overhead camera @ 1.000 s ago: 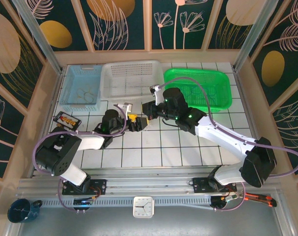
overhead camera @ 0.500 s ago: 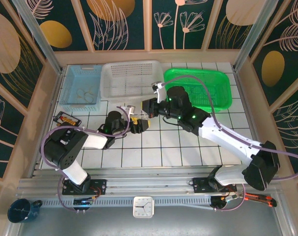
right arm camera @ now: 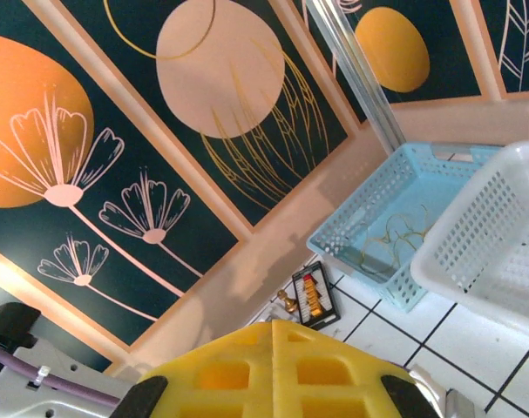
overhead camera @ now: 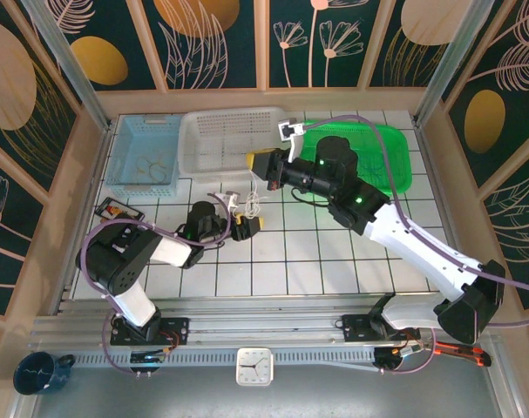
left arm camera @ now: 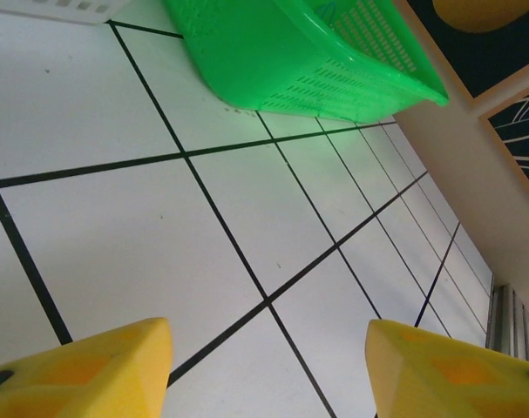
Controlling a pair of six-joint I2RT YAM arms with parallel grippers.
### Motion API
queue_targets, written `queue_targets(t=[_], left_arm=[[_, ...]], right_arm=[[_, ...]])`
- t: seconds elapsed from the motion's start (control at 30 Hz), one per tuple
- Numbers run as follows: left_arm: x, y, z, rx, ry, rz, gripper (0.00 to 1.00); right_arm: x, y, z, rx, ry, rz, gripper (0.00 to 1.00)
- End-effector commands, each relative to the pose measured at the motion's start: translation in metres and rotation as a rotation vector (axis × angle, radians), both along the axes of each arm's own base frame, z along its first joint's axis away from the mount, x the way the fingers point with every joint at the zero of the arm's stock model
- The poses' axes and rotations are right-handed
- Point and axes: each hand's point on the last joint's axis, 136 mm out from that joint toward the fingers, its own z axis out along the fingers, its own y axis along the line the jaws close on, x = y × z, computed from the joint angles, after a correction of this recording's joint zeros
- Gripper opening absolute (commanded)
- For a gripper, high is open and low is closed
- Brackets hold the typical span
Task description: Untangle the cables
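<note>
The cables point(overhead camera: 249, 204) are thin pale wires in a small loose tangle between the two grippers, partly lifted off the tiles. My right gripper point(overhead camera: 254, 162) hovers high above them in front of the white basket. Its yellow fingers are pressed together point(right arm camera: 273, 329), and a strand seems to hang from them in the top view; the pinch point itself is hidden. My left gripper point(overhead camera: 249, 226) sits low on the tiles just in front of the tangle. Its yellow fingers point(left arm camera: 90, 366) stand apart around bare tile, open point(left arm camera: 268, 348).
Three baskets line the back: a blue one point(overhead camera: 125, 152) holding a beige wire loop point(right arm camera: 395, 235), a white one point(overhead camera: 203, 131) and a green one point(overhead camera: 395, 174). A small black tray point(overhead camera: 118, 212) lies at the left, by the wall. Wooden walls close in the table.
My right gripper has risen and moved back toward the white basket, drawing wire strands up. The left gripper's fingers have come closer together while it stayed low on the tiles.
</note>
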Motion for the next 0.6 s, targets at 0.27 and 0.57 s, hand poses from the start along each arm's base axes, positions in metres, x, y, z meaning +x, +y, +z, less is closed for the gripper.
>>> queue_targets(t=[0.27, 0.57], left_arm=[[-0.018, 0.012, 0.03, -0.057, -0.084, 0.011, 0.78], [-0.034, 0.024, 0.037, -0.052, -0.098, 0.013, 0.85]], right_arm=[[0.0, -0.019, 0.011, 0.042, -0.026, -0.046, 0.0], [0.003, -0.022, -0.007, 0.014, 0.0, -0.057, 0.0]])
